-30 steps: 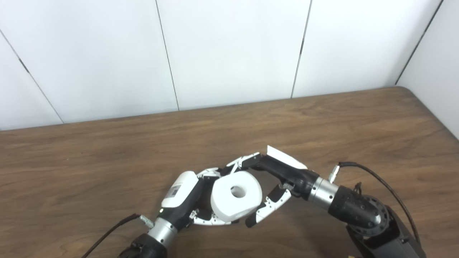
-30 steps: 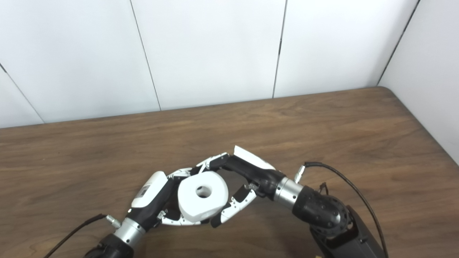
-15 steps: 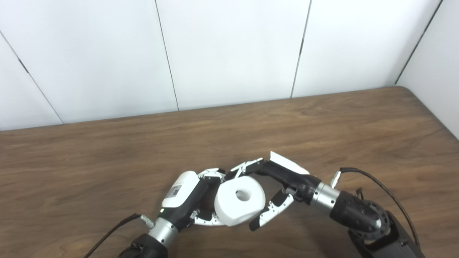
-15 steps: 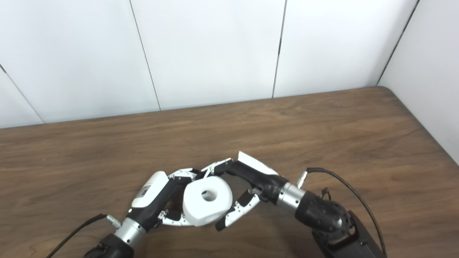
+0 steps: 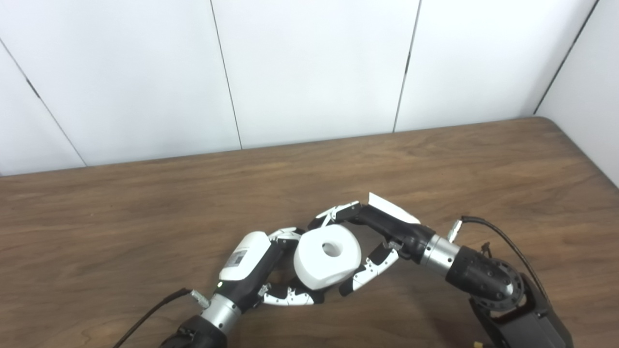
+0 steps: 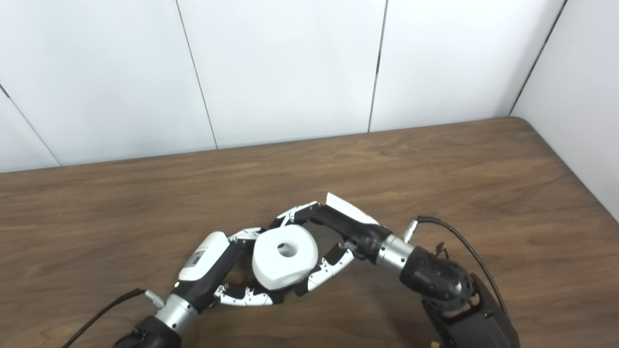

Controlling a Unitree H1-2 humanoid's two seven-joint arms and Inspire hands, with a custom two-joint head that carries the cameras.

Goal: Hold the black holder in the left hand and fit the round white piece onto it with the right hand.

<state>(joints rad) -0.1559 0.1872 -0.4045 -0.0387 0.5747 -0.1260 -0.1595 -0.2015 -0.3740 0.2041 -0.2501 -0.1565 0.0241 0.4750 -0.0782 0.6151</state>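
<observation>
Seating the white piece [image 5: 328, 257] squarely is, I judge, what matters now — it sits low over the table [image 5: 483, 159] between both hands. The right hand [image 5: 375, 241] is closed around it, fingers over the top and thumb below. The left hand [image 5: 263, 270] curls beneath and behind it; the holder is hidden, so its grip cannot be told. Press gently along the bore — no twisting.
</observation>
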